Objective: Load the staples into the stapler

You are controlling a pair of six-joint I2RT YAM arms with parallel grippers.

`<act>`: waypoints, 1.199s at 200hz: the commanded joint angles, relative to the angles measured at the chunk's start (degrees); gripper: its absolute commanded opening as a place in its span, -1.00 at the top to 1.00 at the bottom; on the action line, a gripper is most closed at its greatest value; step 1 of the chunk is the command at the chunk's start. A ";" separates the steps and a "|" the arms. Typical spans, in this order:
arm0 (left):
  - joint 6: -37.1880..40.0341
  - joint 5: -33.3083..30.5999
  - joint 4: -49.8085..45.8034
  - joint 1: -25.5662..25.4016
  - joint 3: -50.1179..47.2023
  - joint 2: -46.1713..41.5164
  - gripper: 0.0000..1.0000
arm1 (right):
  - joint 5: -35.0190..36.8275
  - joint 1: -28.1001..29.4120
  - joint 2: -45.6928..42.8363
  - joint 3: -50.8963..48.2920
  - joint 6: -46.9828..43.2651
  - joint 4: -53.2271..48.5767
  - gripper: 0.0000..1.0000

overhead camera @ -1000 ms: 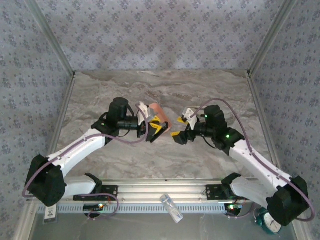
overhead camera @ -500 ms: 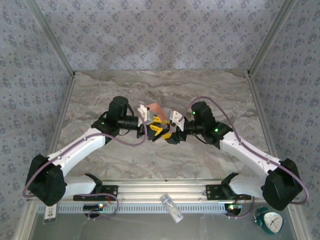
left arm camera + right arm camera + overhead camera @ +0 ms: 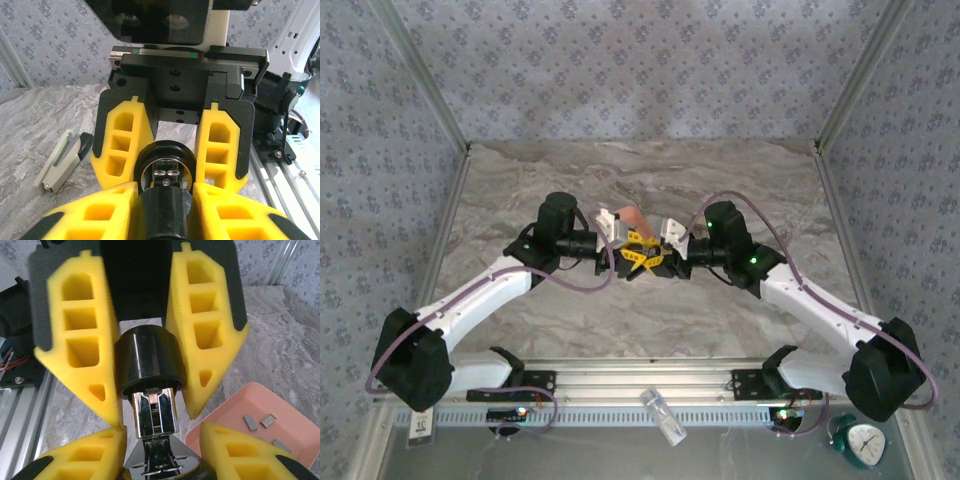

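Note:
The black stapler (image 3: 147, 360) with its chrome magazine (image 3: 155, 412) hangs above the table between both grippers, which meet nose to nose at mid-table. My left gripper (image 3: 166, 189) is shut on the stapler's black body (image 3: 167, 212). From the opposite side my right gripper (image 3: 162, 434) is shut on the other end of the stapler. In the top view the left gripper (image 3: 630, 257) and right gripper (image 3: 665, 262) almost touch. Several small grey staples (image 3: 250, 422) lie in the salmon tray (image 3: 295, 425), just beside and below the stapler.
The salmon tray (image 3: 632, 217) sits right behind the grippers. A small white-grey clip-like object (image 3: 60, 162) lies on the marble to the left. A clear vial (image 3: 663, 415) rests on the front rail, with a teal clock (image 3: 863, 440) at the bottom right.
My right arm swung left to the stapler held by the left gripper, and its jaws narrowed from wide open onto the stapler. The left arm barely moved.

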 commanded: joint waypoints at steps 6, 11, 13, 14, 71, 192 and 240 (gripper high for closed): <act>2.47 -1.78 -2.52 0.09 2.03 -2.50 -0.04 | 4.15 0.34 -1.55 0.46 -3.27 -2.41 0.84; 3.59 -2.32 -4.00 0.05 2.26 -2.83 -0.13 | 4.62 0.35 -1.48 0.54 -3.45 -2.66 0.85; 3.95 -2.50 -4.62 0.08 2.37 -2.92 -0.16 | 4.81 0.39 -1.47 0.63 -3.51 -2.76 0.85; 4.21 -2.62 -4.89 0.09 2.43 -2.99 -0.17 | 4.90 0.35 -1.45 0.68 -3.50 -2.82 0.85; 19.77 -8.73 -25.60 -0.32 7.92 -2.59 -0.41 | 9.94 1.36 -0.30 3.29 -8.24 -7.78 0.87; 20.54 -10.59 -26.43 -4.46 11.32 3.87 0.05 | 12.19 3.65 0.02 5.03 -9.81 -8.11 0.86; 19.17 -8.39 -27.28 -2.41 11.47 3.89 0.72 | 11.61 2.73 -2.25 2.34 -8.57 -6.51 0.85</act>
